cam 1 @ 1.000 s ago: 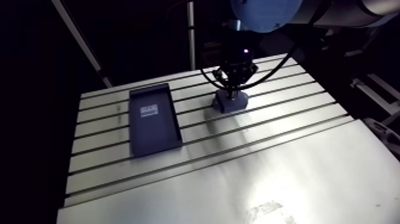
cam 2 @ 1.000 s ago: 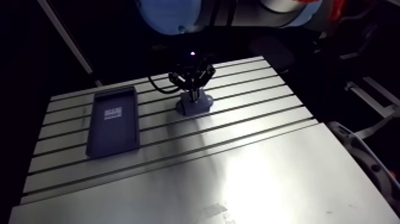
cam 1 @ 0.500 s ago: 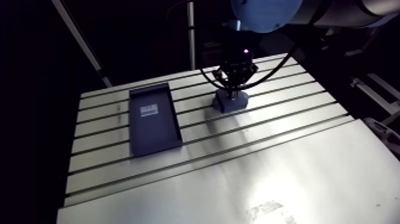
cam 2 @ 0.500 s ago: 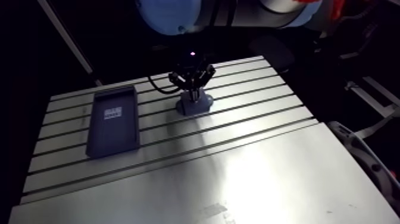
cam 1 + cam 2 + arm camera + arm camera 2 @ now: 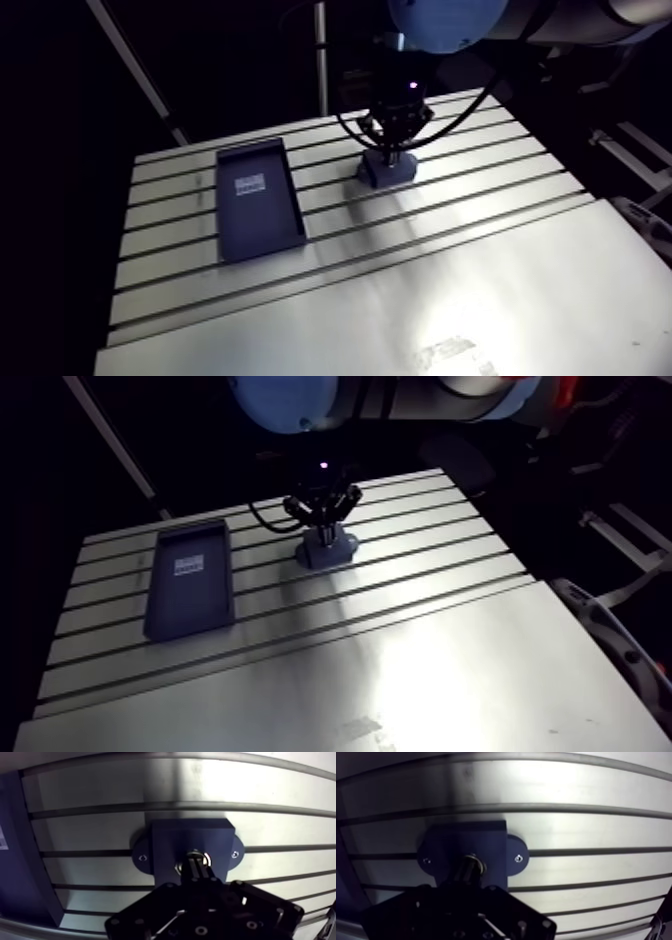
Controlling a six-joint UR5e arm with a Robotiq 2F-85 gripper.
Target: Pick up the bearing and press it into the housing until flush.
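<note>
gripper (image 5: 196,863) pinched together, tips on bearing (image 5: 206,857) | bearing in housing (image 5: 170,842) bore | dark tray (image 5: 262,215) at housing's 9 o'clock

Dim, with dark surroundings. Bright glare on the near right of the table (image 5: 470,290); soft shadow near-left of the housing (image 5: 385,175). Slots (image 5: 150,806) bowed in wrist view.
</note>
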